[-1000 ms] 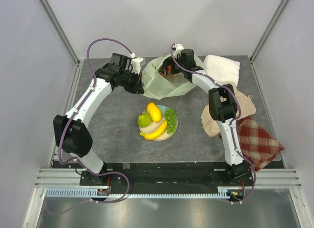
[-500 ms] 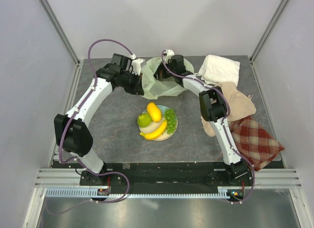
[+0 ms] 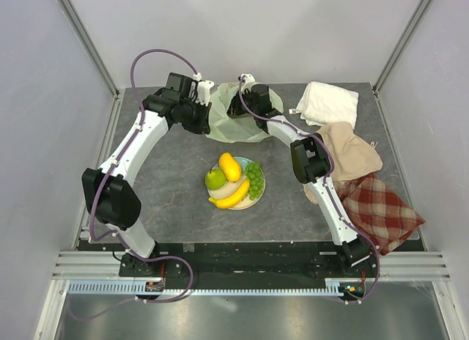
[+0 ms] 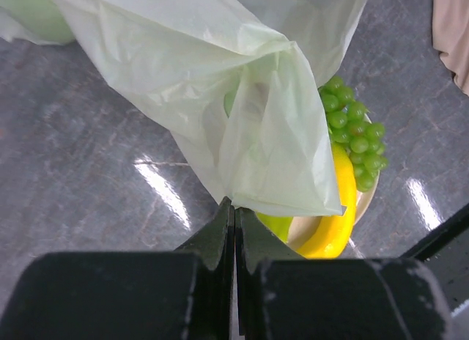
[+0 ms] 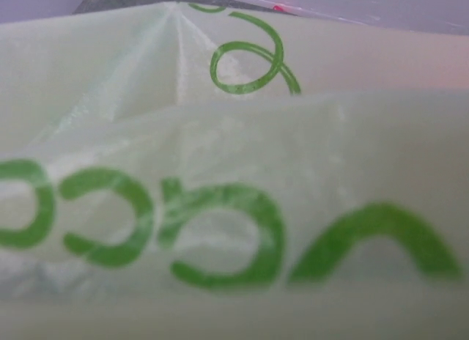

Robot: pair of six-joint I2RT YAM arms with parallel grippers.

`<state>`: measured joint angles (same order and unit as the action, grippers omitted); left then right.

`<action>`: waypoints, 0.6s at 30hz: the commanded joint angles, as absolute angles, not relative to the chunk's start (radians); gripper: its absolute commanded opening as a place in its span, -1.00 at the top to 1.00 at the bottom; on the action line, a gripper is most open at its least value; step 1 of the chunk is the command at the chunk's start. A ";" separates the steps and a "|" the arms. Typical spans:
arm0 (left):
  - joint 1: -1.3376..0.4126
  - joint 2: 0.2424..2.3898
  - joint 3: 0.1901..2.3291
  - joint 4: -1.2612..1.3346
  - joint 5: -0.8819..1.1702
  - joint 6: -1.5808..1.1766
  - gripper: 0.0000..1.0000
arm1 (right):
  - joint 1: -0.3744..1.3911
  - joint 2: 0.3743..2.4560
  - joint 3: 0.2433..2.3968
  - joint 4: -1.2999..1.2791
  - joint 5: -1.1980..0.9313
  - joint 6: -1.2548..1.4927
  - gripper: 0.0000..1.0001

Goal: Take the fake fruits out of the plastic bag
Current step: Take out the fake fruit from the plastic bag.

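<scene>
The pale-green plastic bag lies bunched at the back of the table. My left gripper is shut on its left edge, and in the left wrist view the film hangs from the pinched tips. My right gripper reaches into the bag from the right, its fingers hidden. The right wrist view shows only green-printed bag film. Fake fruits sit on a plate nearer me: a yellow mango, a green apple, a banana and grapes.
A white cloth lies at the back right. A beige cloth and a plaid cloth lie beside the right arm. Panel walls close in the table on three sides.
My right arm has swung left and pushed deeper into the bag. The bag has shifted left and bunched smaller, and the arm has uncovered more of the white cloth. My left gripper keeps its hold.
</scene>
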<state>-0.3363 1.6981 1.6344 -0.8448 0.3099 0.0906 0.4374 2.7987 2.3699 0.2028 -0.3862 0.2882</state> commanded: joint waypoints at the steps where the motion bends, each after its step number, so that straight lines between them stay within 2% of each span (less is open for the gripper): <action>1: -0.341 1.716 1.718 -0.854 0.239 0.153 0.97 | 0.411 2.744 2.311 0.198 -0.449 0.290 0.27; 3: -0.341 1.724 1.736 -0.850 0.233 0.163 0.97 | 0.384 2.683 2.257 0.164 -0.445 0.290 0.38; 6: -0.341 1.735 1.750 -0.845 0.219 0.175 0.97 | 0.309 2.562 2.116 0.102 -0.456 0.276 0.41; 9: -0.342 1.732 1.743 -0.847 0.244 0.173 0.97 | 0.226 2.376 1.886 0.060 -0.424 0.232 0.43; 13: -0.354 1.715 1.704 -0.847 0.316 0.138 0.97 | 0.135 2.116 1.453 0.037 -0.371 0.187 0.45; 16: -0.370 1.704 1.674 -0.845 0.379 0.114 0.97 | 0.118 1.920 1.219 0.028 -0.373 0.152 0.46; 18: -0.385 1.701 1.654 -0.835 0.417 0.107 0.97 | 0.123 1.805 1.137 0.049 -0.429 0.141 0.46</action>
<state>-0.3656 1.7260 1.6924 -0.8246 0.3325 0.1253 0.0868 2.0064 1.3022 0.0643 -0.3862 0.1909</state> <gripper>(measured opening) 0.022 0.605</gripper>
